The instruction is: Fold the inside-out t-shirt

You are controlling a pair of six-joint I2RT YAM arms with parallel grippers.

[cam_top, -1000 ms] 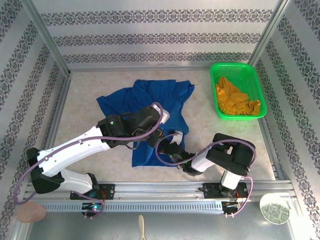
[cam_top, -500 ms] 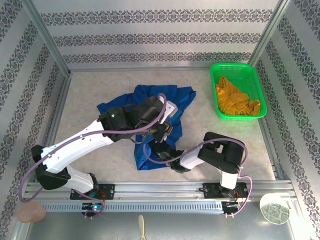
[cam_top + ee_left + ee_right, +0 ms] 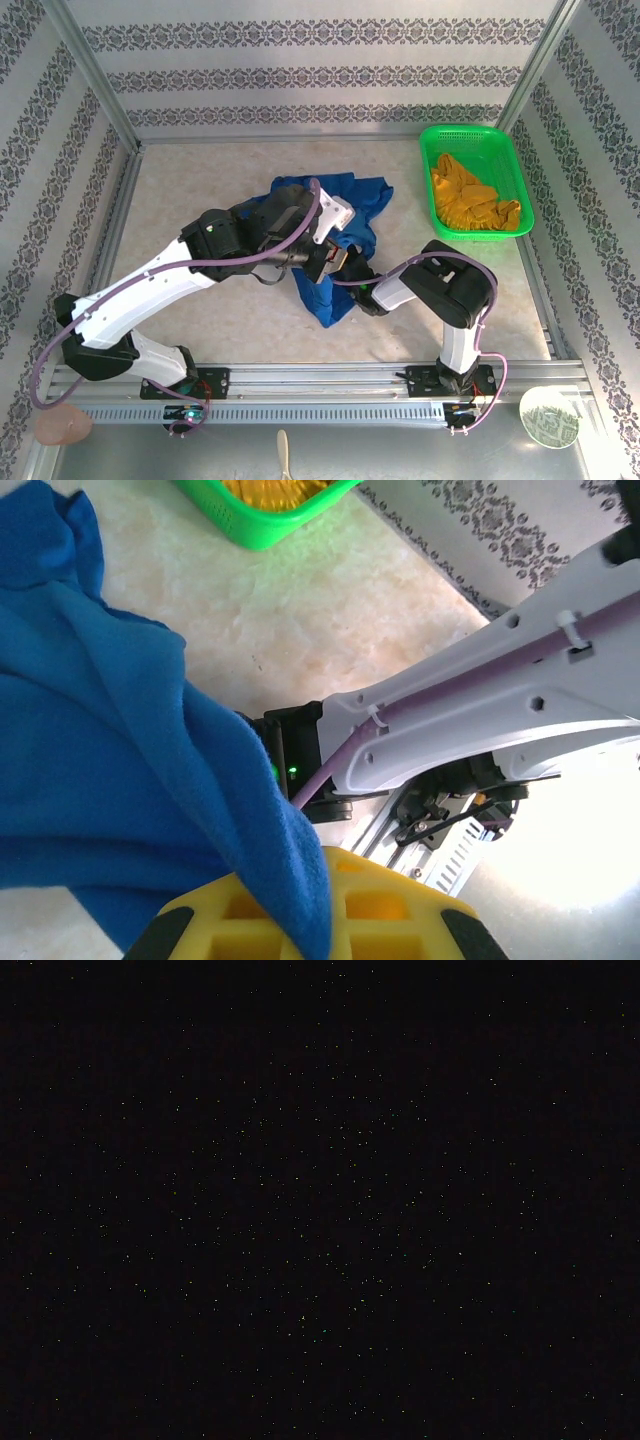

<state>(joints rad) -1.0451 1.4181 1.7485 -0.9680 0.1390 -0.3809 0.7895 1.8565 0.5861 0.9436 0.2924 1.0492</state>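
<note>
The inside-out t-shirt (image 3: 358, 200) is a royal-blue bunch in the middle of the table, partly lifted, with a tail hanging down to the front. My left gripper (image 3: 335, 258) reaches over it. In the left wrist view its yellow jaws (image 3: 315, 930) are shut on a fold of the blue t-shirt (image 3: 100, 730), which drapes away to the left. My right gripper (image 3: 358, 285) is shut, its tip buried in the cloth just right of the left one. The right wrist view is black, covered by the cloth. The white right arm (image 3: 480, 690) crosses the left wrist view.
A green basket (image 3: 470, 132) with a mustard-yellow garment (image 3: 470, 200) stands at the back right; its corner (image 3: 270, 525) is in the left wrist view. Patterned walls close three sides. The metal rail (image 3: 320, 378) runs along the front. Bare table (image 3: 190, 180) lies left.
Both grippers have moved back with the shirt, the left one also slightly right. The cloth has bunched into a narrower heap and left the table's left-middle part.
</note>
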